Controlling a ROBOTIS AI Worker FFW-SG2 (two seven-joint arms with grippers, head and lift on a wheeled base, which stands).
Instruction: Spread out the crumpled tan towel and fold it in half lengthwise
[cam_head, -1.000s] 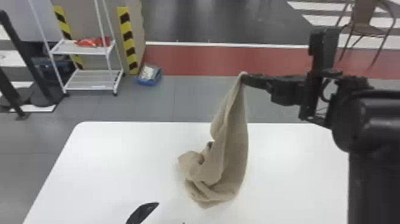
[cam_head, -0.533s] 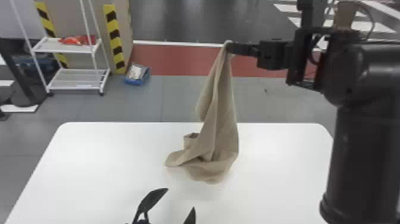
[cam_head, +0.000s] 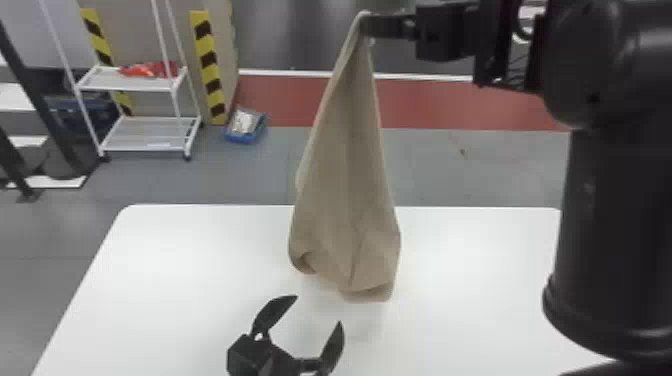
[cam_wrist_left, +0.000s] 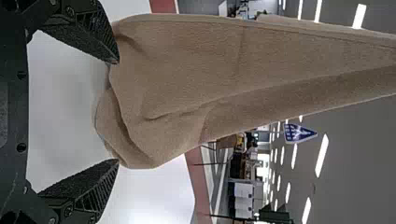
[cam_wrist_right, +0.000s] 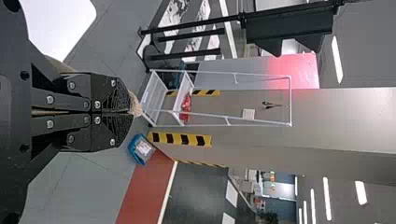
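High above the white surface (cam_head: 175, 280), the right gripper (cam_head: 368, 24) has its jaws closed on one gathered end of the tan towel (cam_head: 345, 175), which hangs down in a long, narrow drape. Its lower end is near the surface, with a curled edge at one side; whether it touches, I cannot tell. Nearer the robot, the left gripper (cam_head: 318, 310) has its jaws wide, and in the left wrist view the cloth's lower folds sit just beyond and between the two tips, not pinched.

The step in hand seems to be finding a second hold so the towel can be opened out. To do it well, keep the right jaws firm and steady, let the cloth settle, then bring the left jaws onto a true corner or hem rather than the middle of a fold. Close on a small bite of edge, check that it holds, and only then draw the two grips apart, gently, until the cloth between them runs straight. A hasty pull could slip the hem or leave that curled edge tucked under.

Compared with the earlier frames, the right gripper is higher, the heap that trailed on the surface has been drawn up into the hanging length, and the left gripper has come further into the head view.
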